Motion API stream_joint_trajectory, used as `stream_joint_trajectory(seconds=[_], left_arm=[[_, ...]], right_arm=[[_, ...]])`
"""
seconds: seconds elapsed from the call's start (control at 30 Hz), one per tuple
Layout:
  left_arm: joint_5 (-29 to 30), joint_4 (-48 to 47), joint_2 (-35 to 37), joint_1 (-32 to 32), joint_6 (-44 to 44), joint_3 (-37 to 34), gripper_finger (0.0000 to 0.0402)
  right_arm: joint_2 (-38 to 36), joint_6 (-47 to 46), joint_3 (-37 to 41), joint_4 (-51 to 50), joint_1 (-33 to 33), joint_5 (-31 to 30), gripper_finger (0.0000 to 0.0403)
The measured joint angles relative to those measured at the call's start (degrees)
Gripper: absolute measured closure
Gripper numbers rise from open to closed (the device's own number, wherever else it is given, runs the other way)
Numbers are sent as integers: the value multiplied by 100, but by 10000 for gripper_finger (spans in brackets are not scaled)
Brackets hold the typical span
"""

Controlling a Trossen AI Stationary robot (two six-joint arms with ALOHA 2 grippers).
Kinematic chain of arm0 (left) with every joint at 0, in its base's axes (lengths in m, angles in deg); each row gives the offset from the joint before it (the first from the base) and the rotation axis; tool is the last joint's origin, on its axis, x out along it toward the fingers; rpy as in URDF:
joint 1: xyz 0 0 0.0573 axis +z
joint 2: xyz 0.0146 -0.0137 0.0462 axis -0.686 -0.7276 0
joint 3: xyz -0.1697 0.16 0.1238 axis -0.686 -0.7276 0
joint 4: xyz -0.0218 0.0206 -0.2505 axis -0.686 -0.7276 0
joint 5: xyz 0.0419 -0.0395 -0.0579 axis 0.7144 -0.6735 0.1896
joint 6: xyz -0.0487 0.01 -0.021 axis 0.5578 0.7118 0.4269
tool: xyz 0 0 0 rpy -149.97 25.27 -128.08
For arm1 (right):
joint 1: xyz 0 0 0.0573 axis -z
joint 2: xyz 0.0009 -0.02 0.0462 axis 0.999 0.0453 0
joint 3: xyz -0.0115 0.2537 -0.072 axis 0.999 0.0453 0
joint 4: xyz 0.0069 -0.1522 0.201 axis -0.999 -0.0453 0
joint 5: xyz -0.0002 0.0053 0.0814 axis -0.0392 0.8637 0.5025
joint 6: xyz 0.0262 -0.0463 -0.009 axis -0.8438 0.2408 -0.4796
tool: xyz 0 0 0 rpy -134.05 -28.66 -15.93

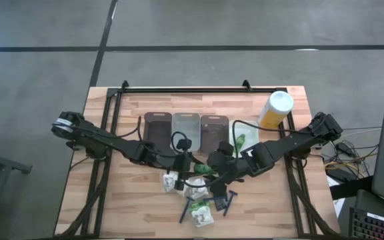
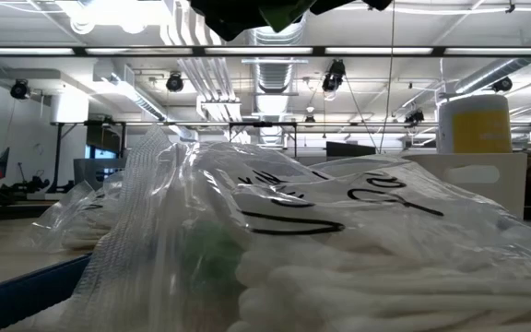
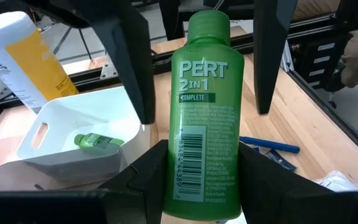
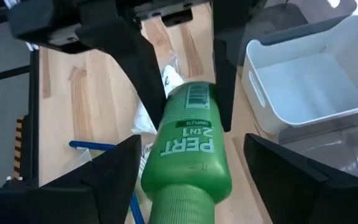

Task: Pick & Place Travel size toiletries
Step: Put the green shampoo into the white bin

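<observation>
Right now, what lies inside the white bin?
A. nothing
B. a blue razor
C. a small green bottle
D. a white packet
C: the left wrist view shows one small green bottle lying on the floor of the white bin, and no razor or packet shows in the bin there.

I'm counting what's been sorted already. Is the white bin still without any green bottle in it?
No, the left wrist view shows one small green bottle lying inside the white bin.
</observation>
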Motion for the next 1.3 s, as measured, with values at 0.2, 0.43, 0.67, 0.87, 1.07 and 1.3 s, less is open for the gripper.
stream_joint_trajectory(seconds=[0.2, 0.43, 0.67, 0.87, 1.07, 1.3], left_arm=[[-12, -5, 0, 0, -2, -1, 242], [-54, -206, 2, 15, -4, -2, 241], [-95, -270, 2, 26, -8, -4, 241], [-97, -241, 2, 28, 6, -4, 241], [-130, -248, 2, 28, 317, -4, 237], [-172, -304, 7, 26, 687, -4, 183]], right_arm=[[108, -62, 1, -36, 6, 37, 127], [98, -63, 1, -39, 24, 35, 142], [96, -130, 1, -41, 35, 149, 164], [96, -138, 1, -46, 35, 197, 205], [95, -173, 1, -88, 37, 201, 251], [94, -282, 1, -220, 34, 214, 251]])
